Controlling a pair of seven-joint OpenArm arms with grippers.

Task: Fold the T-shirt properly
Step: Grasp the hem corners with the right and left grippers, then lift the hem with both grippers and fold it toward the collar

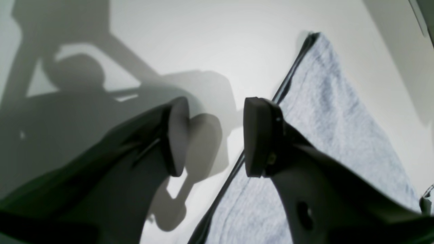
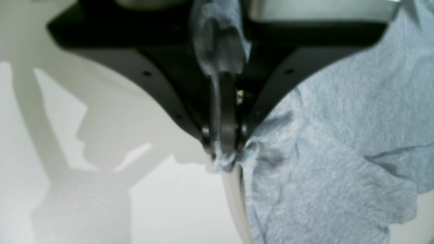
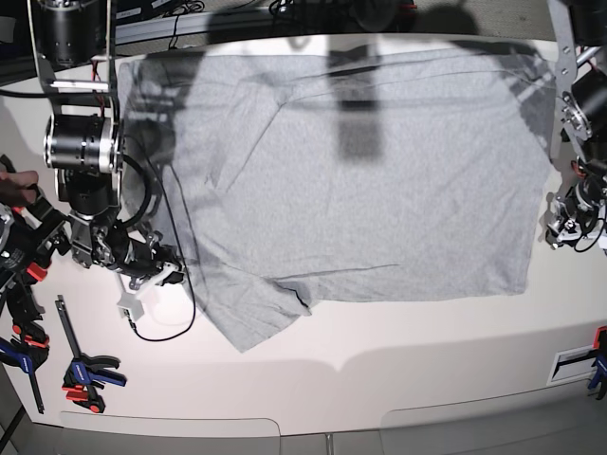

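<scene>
1. The T-shirt (image 3: 360, 180) lies spread, plain side up, over most of the white table (image 3: 398, 370), one sleeve flopping toward the near-left. It is by far the largest thing, so a pull from one side alone would likely drag the whole sheet askew and wrinkle it instead of laying a clean fold.
2. The right gripper (image 2: 222, 149) is clamped on a bunched edge of the cloth at the shirt's left side in the base view. The pinch looks narrow; the fabric could slip out when lifted, or a second layer might be caught. The wrist view is too blurred to tell.
3. The left gripper (image 1: 215, 135) stands spread, holding nothing, hovering over bare table just beside the shirt's dark-trimmed edge; closing here would miss the cloth.
4. The table is smooth and pale, with hard shadows. Spring clamps (image 3: 81, 372) lie at its near-left corner and cables (image 3: 161, 327) trail by the right arm, where a dragged sleeve could snag.
</scene>
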